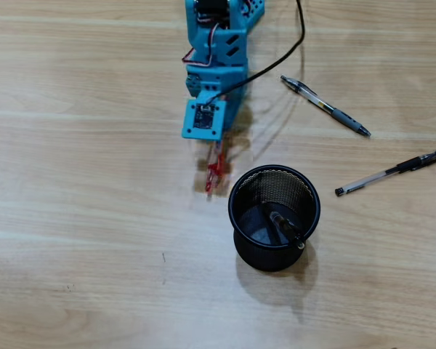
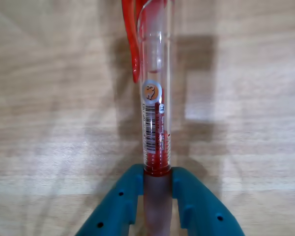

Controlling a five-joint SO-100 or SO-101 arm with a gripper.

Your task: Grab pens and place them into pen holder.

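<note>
Teal plastic fingers of the gripper (image 2: 157,189) are clamped on the frosted grip of the slim red-and-clear pen (image 2: 156,98), whose clip end points away over the pale wooden tabletop (image 1: 94,254) in the wrist view. In the overhead view that pen (image 1: 215,174) pokes out below the blue arm (image 1: 214,65), just left of the round black wire-mesh pen holder (image 1: 240,218). A black pen (image 1: 285,227) leans inside the holder, while a clear pen with grey grip (image 1: 325,106) and a clear pen with black cap (image 1: 389,172) lie on the tabletop to its upper right.

Even, bright light overhead; my arm (image 1: 216,65) and the pen holder (image 1: 274,218) cast soft shadows. Wrist view is slightly soft (double shadows on the table (image 2: 49,98)).
</note>
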